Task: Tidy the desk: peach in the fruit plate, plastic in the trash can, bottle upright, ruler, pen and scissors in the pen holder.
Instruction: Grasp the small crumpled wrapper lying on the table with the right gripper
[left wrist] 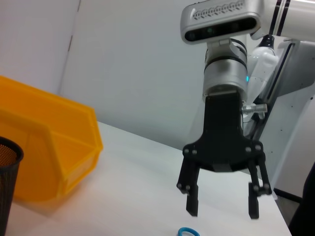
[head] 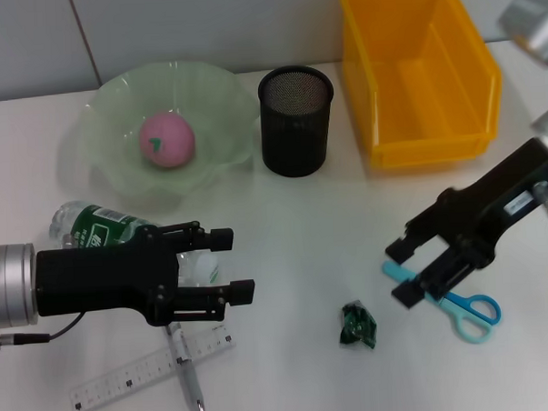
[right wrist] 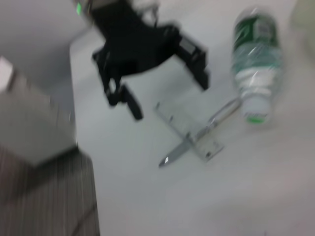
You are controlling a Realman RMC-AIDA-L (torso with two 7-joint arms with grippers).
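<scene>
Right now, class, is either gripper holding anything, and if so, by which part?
Nothing is held. The left gripper is open above the bottle and pen; the right gripper is open over the scissors, gripping neither.

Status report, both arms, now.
Left gripper open over lying bottle. Right gripper open above scissors. Peach plated. Nothing blocking.

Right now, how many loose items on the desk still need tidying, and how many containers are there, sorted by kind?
Loose items: 5: bottle, ruler, pen, scissors, plastic wrapper
Already placed: 1: peach
Containers: 3: fruit plate, pen holder, orange bin
Total: 9
</scene>
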